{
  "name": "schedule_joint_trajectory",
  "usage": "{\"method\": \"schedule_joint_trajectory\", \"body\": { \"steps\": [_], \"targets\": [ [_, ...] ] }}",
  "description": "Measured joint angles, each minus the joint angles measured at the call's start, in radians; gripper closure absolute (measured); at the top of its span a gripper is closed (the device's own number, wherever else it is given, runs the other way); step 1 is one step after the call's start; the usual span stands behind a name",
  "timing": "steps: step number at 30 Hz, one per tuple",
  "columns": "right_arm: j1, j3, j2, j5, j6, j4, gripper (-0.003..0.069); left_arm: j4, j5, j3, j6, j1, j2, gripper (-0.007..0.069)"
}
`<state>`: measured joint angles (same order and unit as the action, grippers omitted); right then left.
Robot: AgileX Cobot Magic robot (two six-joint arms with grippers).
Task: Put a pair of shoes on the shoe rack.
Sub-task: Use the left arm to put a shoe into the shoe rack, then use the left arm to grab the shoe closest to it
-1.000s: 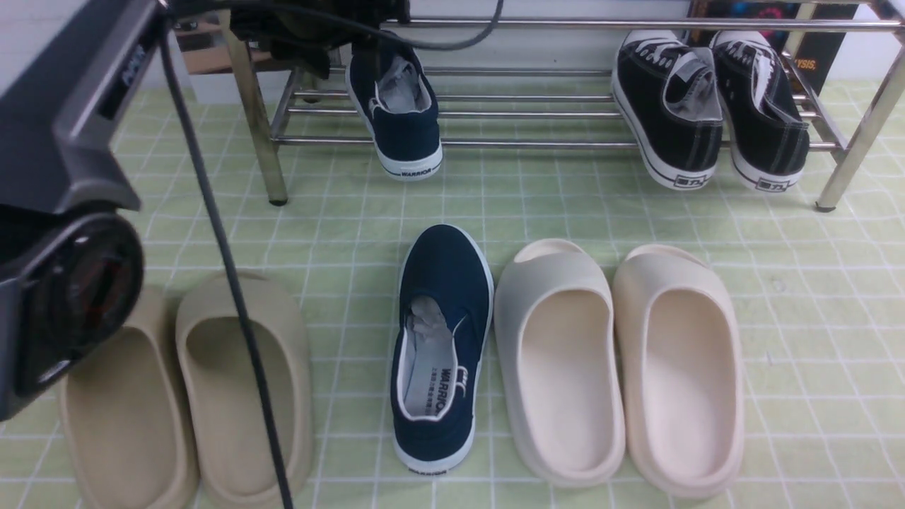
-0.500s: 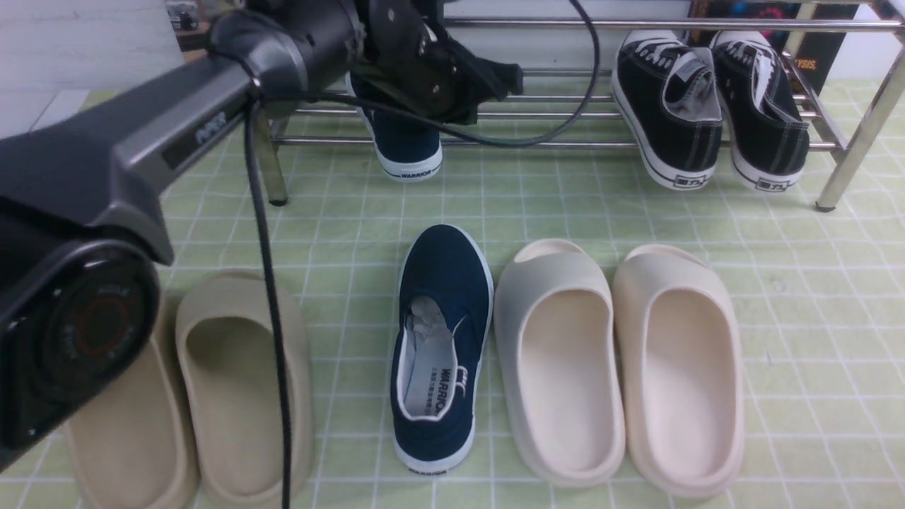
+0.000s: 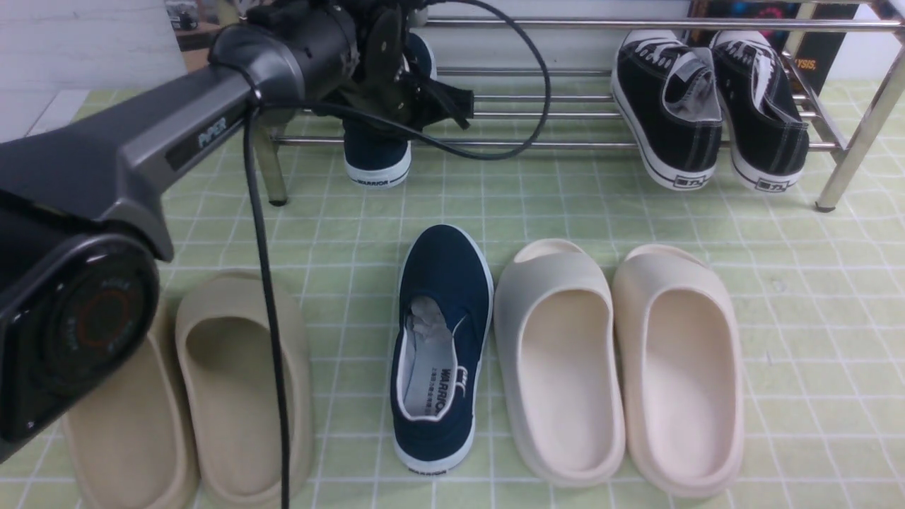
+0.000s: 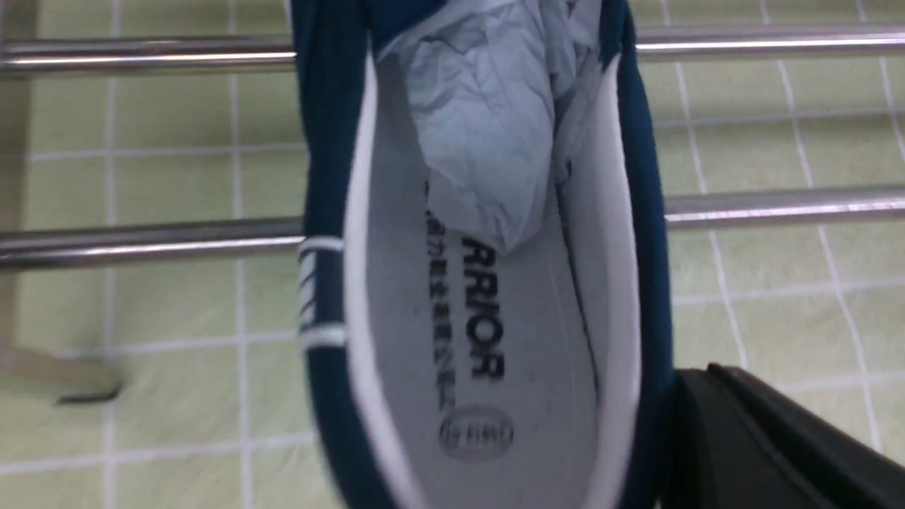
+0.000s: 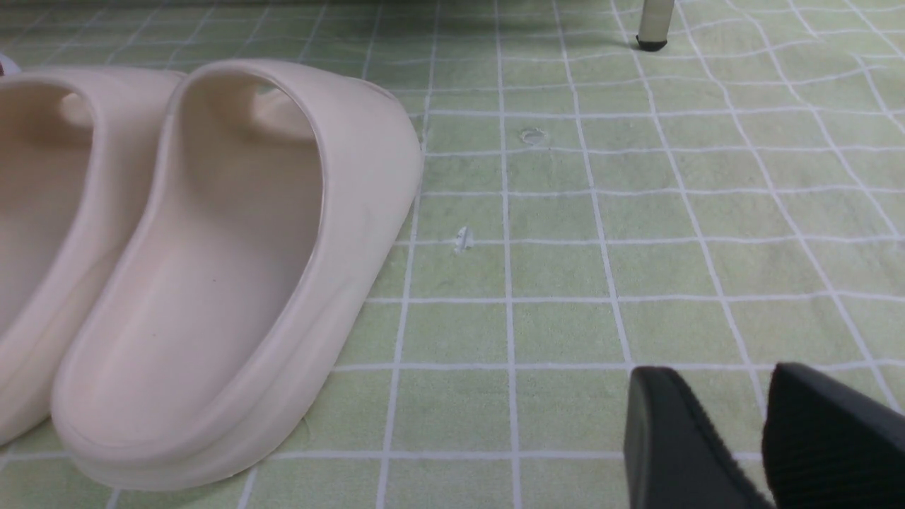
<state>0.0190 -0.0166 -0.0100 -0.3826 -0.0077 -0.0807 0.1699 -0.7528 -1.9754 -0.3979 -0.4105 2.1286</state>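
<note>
One navy shoe (image 3: 377,164) sits on the shoe rack (image 3: 601,145) near its left end, heel hanging over the front tube. Its white insole and paper stuffing fill the left wrist view (image 4: 495,318). My left gripper (image 3: 452,106) is above that shoe. In the left wrist view the left gripper (image 4: 700,375) is shut, empty, and pressed against the shoe's outer side wall. The other navy shoe (image 3: 442,339) lies on the floor mat, toe toward the rack. My right gripper (image 5: 721,375) hovers low over bare mat, jaws slightly apart, holding nothing.
Two black lace-up sneakers (image 3: 707,106) stand on the rack's right part. Cream slides (image 3: 558,367) (image 3: 679,367) lie right of the floor shoe, tan slides (image 3: 240,382) to its left. My left arm (image 3: 177,134) and its cable cross the left side. A rack leg (image 5: 650,28) stands ahead of the right gripper.
My left gripper has shut and come down beside the shoe on the rack. That shoe has shifted left along the rack, its heel a little lower. The floor shoe has not moved.
</note>
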Motion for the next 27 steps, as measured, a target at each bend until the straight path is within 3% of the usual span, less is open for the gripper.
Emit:
{"method": "schedule_joint_trajectory", "body": {
  "steps": [6, 10, 13, 15, 22, 25, 27],
  "targets": [
    [0.0, 0.0, 0.0, 0.0, 0.0, 0.0, 0.0419, -0.035, -0.337, -0.007, 0.04, -0.005, -0.14, 0.0638],
    [0.0, 0.0, 0.0, 0.0, 0.0, 0.0, 0.0419, -0.214, -0.464, 0.132, 0.17, -0.004, -0.232, 0.0638],
    [0.0, 0.0, 0.0, 0.0, 0.0, 0.0, 0.0419, -0.317, -0.459, 0.307, 0.221, -0.005, -0.286, 0.062],
    [0.0, 0.0, 0.0, 0.0, 0.0, 0.0, 0.0419, -0.354, -0.406, 0.431, 0.233, -0.005, -0.317, 0.0569],
    [0.0, 0.0, 0.0, 0.0, 0.0, 0.0, 0.0419, -0.419, -0.213, 0.635, 0.269, -0.005, -0.306, 0.0232],
    [0.0, 0.0, 0.0, 0.0, 0.0, 0.0, 0.0419, -0.455, -0.184, 0.65, 0.316, -0.005, -0.246, 0.02],
    [0.0, 0.0, 0.0, 0.0, 0.0, 0.0, 0.0419, -0.467, -0.146, 0.65, 0.326, -0.005, -0.204, 0.0249]
  ]
}}
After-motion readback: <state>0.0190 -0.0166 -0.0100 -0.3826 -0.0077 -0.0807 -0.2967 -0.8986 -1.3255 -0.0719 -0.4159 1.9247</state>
